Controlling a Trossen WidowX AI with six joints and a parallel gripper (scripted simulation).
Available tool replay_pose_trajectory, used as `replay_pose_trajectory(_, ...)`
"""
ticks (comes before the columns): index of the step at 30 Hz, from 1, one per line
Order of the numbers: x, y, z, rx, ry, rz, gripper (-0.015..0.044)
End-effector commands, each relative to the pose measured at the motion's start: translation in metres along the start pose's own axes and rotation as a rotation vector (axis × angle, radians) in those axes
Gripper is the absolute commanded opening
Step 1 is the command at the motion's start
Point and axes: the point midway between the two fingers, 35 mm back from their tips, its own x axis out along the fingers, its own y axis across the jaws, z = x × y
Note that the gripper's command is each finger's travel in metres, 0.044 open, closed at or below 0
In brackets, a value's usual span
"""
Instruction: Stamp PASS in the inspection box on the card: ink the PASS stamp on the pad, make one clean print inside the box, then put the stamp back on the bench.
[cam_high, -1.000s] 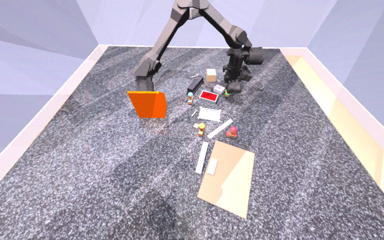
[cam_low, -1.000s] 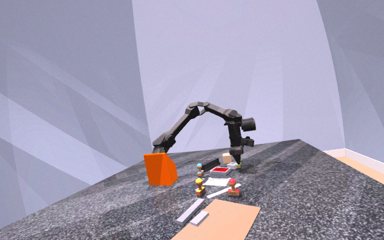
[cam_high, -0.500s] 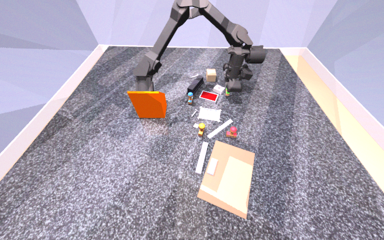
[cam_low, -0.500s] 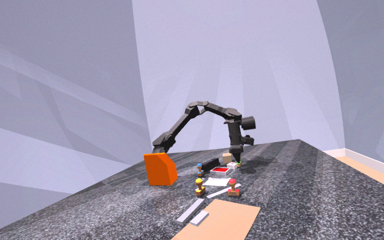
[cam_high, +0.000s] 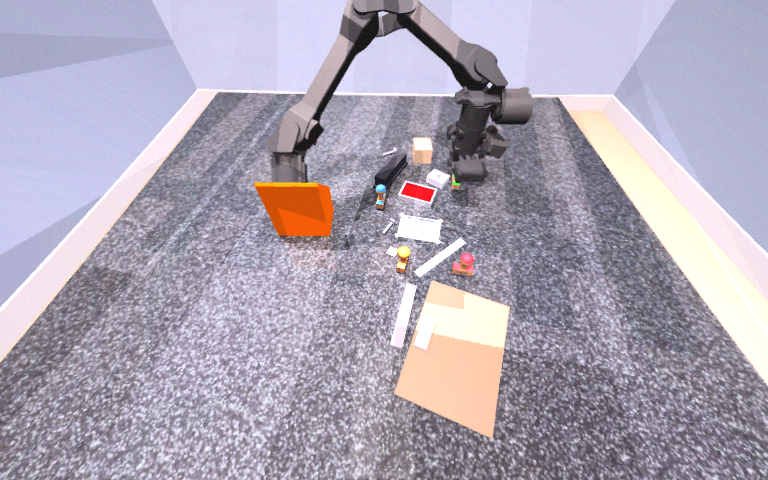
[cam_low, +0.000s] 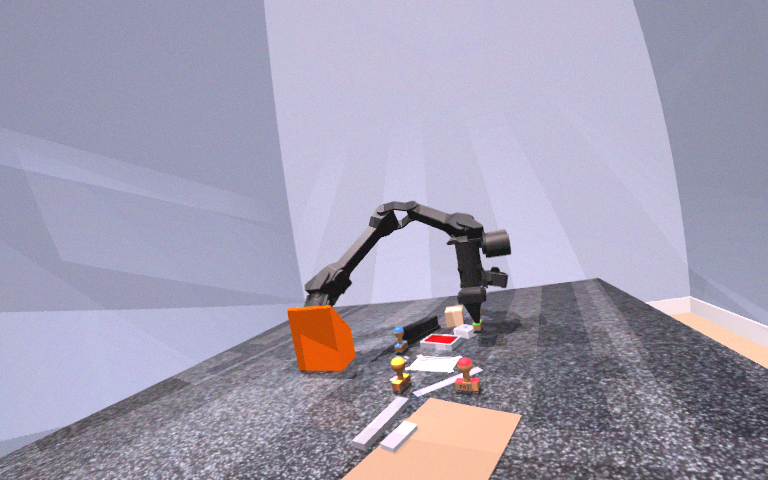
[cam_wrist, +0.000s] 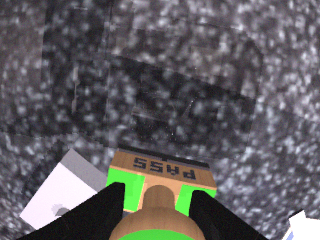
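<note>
The PASS stamp (cam_high: 455, 182) (cam_low: 477, 327) (cam_wrist: 175, 172) has a wooden block with green patches, a wooden handle and a green top. My gripper (cam_low: 476, 320) (cam_wrist: 158, 198) is shut on the PASS stamp, one finger on each side of its handle. The stamp is upright and low over the bench; any gap beneath it is hard to tell. The red ink pad (cam_high: 417, 193) (cam_low: 440, 339) lies open to the left of the gripper in the top and exterior views. The white card (cam_high: 419, 229) (cam_low: 434, 363) lies in front of the pad; its inspection box is too small to make out.
A white block (cam_high: 437, 178) (cam_low: 463, 331) (cam_wrist: 62, 192) is close beside the stamp. Blue (cam_high: 380, 196), yellow (cam_high: 402, 259) and red (cam_high: 463, 264) stamps stand around the card. A black bar (cam_high: 390, 170), wooden cube (cam_high: 421, 150), orange block (cam_high: 300, 209), white strips and tan board (cam_high: 453, 367) also lie there.
</note>
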Motion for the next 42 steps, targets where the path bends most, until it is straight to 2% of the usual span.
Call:
replay_pose_trajectory(1, -0.003, 0.001, 0.001, -0.008, -0.004, 0.003, 0.0000)
replay_pose_trajectory(42, -0.024, 0.001, 0.001, -0.008, -0.004, 0.007, 0.0000)
